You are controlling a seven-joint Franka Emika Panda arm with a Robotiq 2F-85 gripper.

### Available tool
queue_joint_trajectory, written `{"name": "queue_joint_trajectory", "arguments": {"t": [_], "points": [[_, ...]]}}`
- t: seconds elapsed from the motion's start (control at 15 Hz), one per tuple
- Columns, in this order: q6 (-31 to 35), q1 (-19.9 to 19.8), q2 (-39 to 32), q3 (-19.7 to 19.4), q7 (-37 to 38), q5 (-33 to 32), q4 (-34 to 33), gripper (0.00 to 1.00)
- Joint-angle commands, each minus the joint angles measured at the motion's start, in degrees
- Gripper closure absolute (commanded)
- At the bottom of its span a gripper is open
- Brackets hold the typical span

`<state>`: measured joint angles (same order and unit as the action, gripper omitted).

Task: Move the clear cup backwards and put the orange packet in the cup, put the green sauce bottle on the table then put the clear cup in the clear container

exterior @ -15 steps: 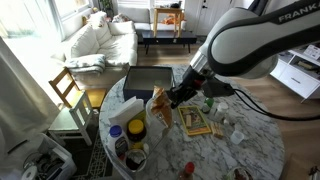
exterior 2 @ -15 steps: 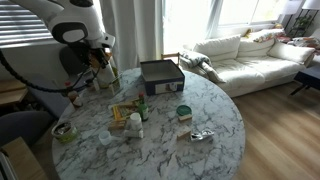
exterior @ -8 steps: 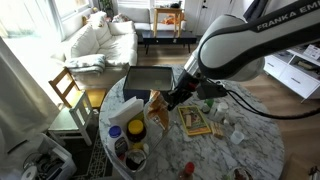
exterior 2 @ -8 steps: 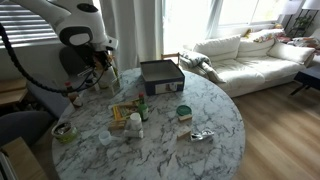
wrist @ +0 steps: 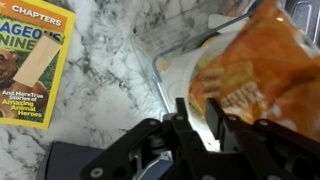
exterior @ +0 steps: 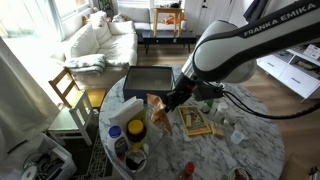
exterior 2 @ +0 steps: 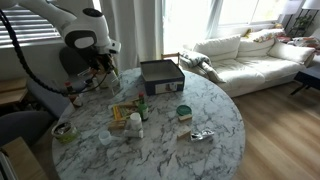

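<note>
Orange packet (wrist: 250, 70) lies partly inside clear bin (wrist: 172, 60) on surface (wrist: 110, 40), directly ahead of gripper (wrist: 204, 122); jaws narrowly parted astride near edge, hold unconfirmed.

A white robot arm (exterior 2: 82, 35) reaches over the far left edge of the round marble table (exterior 2: 170, 152). A dark tray (exterior 2: 160, 73) sits at the far edge. A booklet (exterior 2: 122, 112) lies mid-table, and a bowl (exterior 2: 63, 132) sits near the left edge.

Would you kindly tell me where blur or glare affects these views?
Wrist view: the orange packet sits close and looks soft, while the book cover reads sharply. In an exterior view, window daylight blows out the sofa; the table is evenly lit.
</note>
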<state>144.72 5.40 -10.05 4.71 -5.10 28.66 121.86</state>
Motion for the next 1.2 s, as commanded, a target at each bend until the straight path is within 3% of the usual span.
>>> {"name": "queue_joint_trajectory", "arguments": {"t": [0.0,0.4,0.73,1.13], "points": [[-0.99,-1.5,-0.81,1.24,-0.8,0.14,-1.79,0.4],[-1.94,-2.07,-0.15,1.06,-0.69,-0.47,-3.0,0.0],[-6.59,-4.89,3.31,1.67,-10.87,5.04,-4.82,0.0],[-23.18,-6.64,7.09,-1.04,-20.7,8.36,-8.22,0.0]]}}
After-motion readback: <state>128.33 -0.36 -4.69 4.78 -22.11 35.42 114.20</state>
